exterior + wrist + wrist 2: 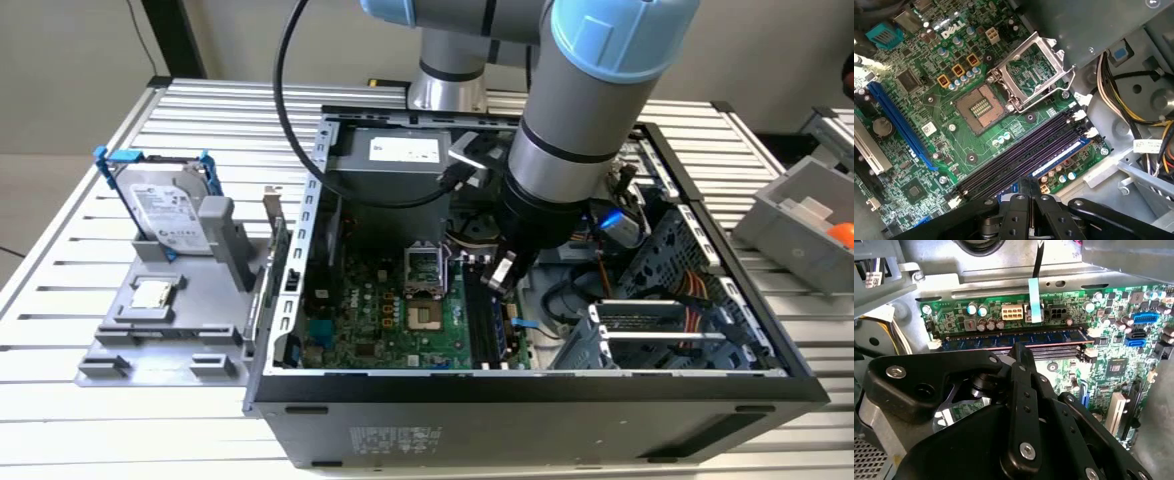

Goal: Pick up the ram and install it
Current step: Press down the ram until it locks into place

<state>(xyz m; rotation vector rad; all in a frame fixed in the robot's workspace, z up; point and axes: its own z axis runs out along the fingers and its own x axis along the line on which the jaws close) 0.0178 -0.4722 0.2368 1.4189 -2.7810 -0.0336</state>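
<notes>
Gripper low inside the case, fingers closed together, tip just above the ram. Ram seated on edge in the outermost memory slot beside the motherboard edge. Hard drive outside on the holder.

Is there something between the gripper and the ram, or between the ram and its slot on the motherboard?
Nothing visible. In the second wrist view the gripper meets the top edge of the ram, and the ram already stands in its slot on the motherboard.
</notes>
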